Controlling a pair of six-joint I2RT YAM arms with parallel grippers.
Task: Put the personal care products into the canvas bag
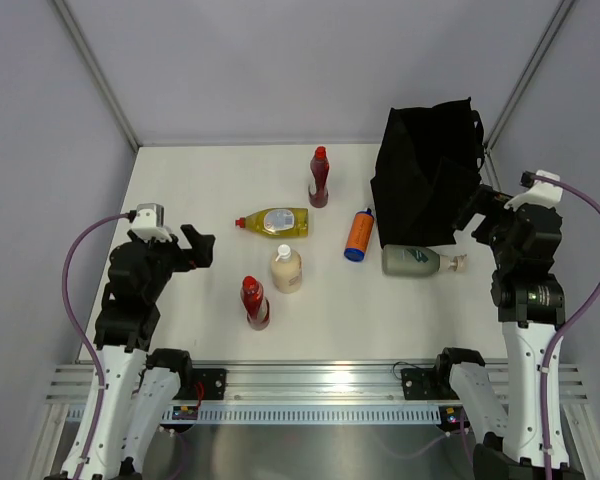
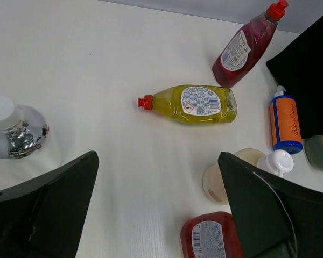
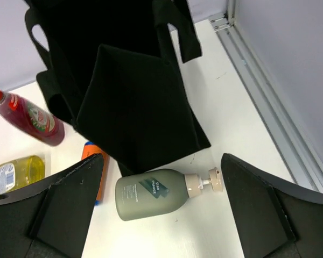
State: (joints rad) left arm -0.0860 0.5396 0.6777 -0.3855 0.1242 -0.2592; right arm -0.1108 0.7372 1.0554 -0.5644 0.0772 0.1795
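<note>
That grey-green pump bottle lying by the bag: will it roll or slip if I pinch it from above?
The pump bottle lies on its side and looks rounded, so a nudge may roll it. Its smooth plastic probably slips; grip across the wide body. The thin pump head would likely twist, so avoid it.

The canvas bag point(image 1: 425, 180) stands at the far right of the desk point(image 1: 180, 180). Just in front of its near edge a pump bottle point(image 1: 412, 261) lies on its side, pump pointing right. Just left of the bag a slim bottle point(image 1: 359, 234) lies lengthwise, near to far. Further left and further back, a tall bottle point(image 1: 319, 178) stands upright. Nearer and to its left, a dish-soap bottle point(image 1: 272, 221) lies on its side, cap pointing left. A squat bottle point(image 1: 287, 269) stands just nearer than that. Nearest of all, slightly left, stands another upright bottle point(image 1: 255, 303).
</note>
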